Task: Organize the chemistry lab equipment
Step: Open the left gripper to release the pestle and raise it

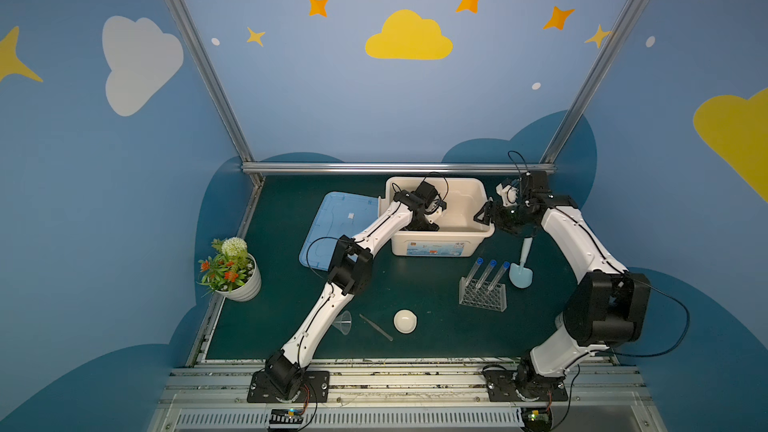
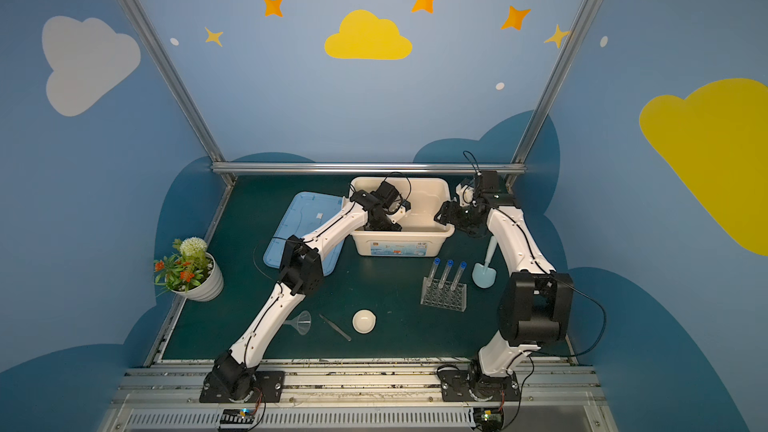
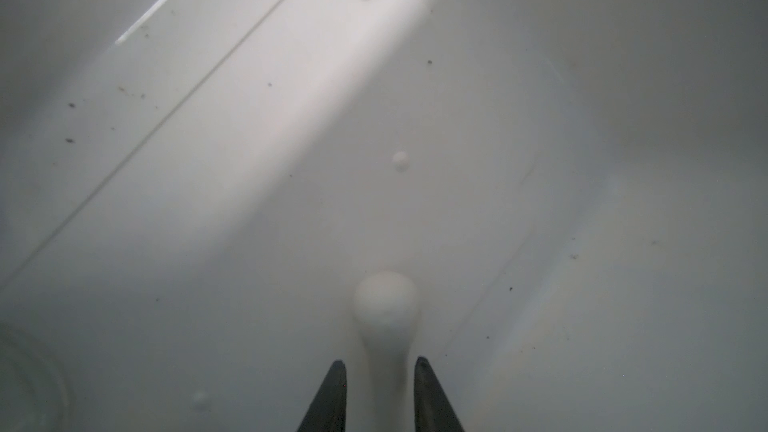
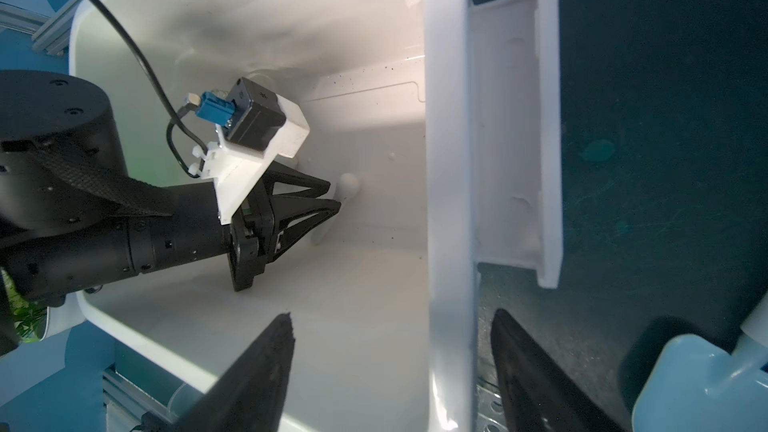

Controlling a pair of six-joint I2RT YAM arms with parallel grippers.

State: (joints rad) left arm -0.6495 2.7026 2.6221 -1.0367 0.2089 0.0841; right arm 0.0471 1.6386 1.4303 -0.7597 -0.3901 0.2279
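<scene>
My left gripper reaches down into the white bin. The white pestle lies on the bin floor between its fingers, and a thin gap shows on each side of the handle. The right wrist view shows the same gripper beside the pestle. My right gripper stands wide open astride the bin's right wall, one finger inside and one outside. On the mat are three blue-capped test tubes in a clear rack, a white bowl, tweezers and a clear funnel.
The bin's blue lid lies flat left of the bin, partly under my left arm. A light blue scoop lies right of the rack. A potted flower plant stands at the left edge. A clear round glass edge shows inside the bin.
</scene>
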